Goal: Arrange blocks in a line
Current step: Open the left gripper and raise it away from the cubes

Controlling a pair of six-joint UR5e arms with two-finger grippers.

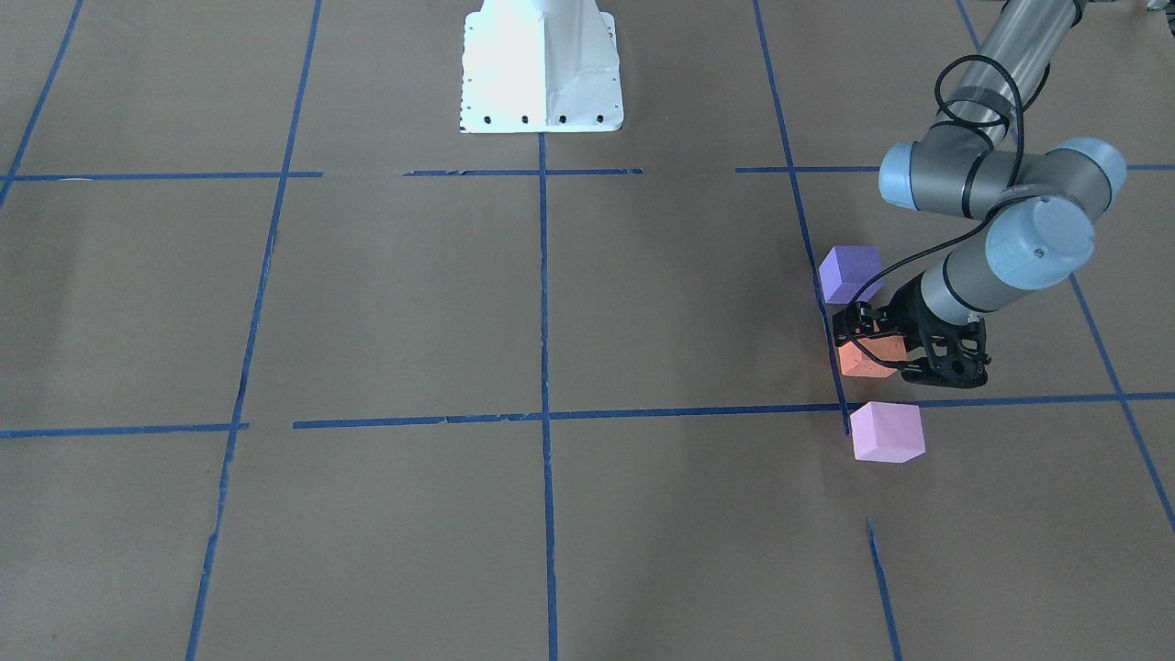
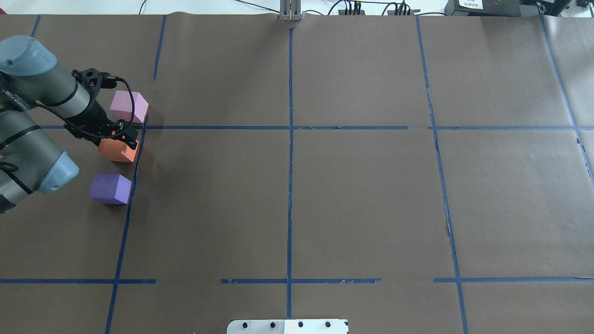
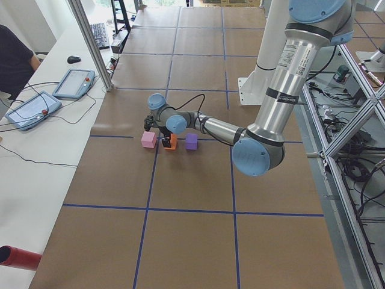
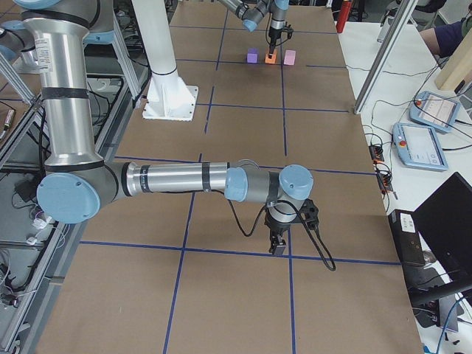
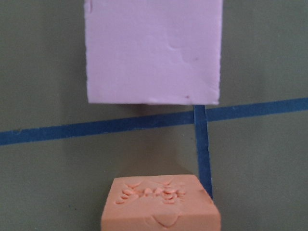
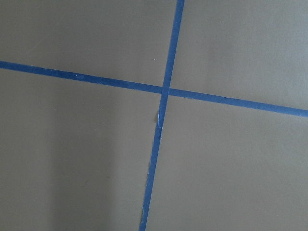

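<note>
Orange block (image 2: 116, 150): on the table (image 2: 325, 195) near its left edge, midway between purple block (image 2: 110, 188) and pink block (image 2: 129, 106). Left gripper (image 2: 124, 137): fingers astride it; clamped or loose, you cannot tell. Right gripper (image 4: 279, 243): likewise unreadable. Likely step: final placing; next, withdraw straight up.

Matt foam on dull paper
The purple block (image 2: 110, 188), pink block (image 5: 153, 50) and orange block (image 5: 161, 202) look like matt foam, the orange one's top pitted. The brown paper (image 2: 362, 199) is dull, and the blue tape (image 2: 289, 185) is smooth with frayed edges.
</note>
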